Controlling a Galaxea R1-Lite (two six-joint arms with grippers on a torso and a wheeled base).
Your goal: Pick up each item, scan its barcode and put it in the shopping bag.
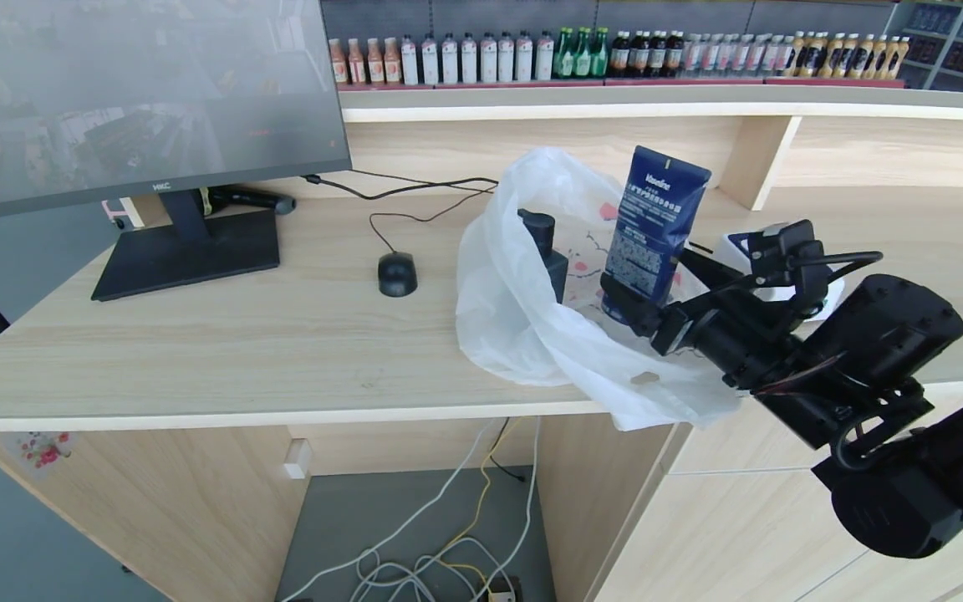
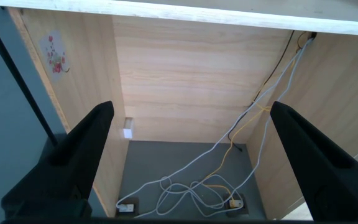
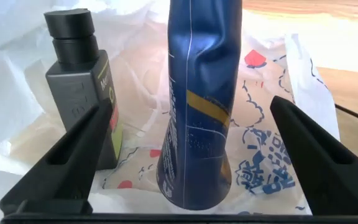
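my right tool is spread wide. in its wrist view the blue pouch stands between the two fingers with a gap on each side, so nothing is gripped. from the head view the pouch is upright, leaning a little, with its base down in the open mouth of the white shopping bag and the tool right at that base. i can't tell from there whether a finger brushes it.

the bag lies crumpled on the worktop, with one side hanging over the front edge. a dark bottle with a black cap stands upright inside it, just beside the pouch and not touching it.

my left tool is also wide open and holds nothing. it is held in front of the worktop's edge, at about the height of the top, facing the recess where loose cables lie on the floor.

a monitor and a mouse sit on the worktop, well apart from the bag.
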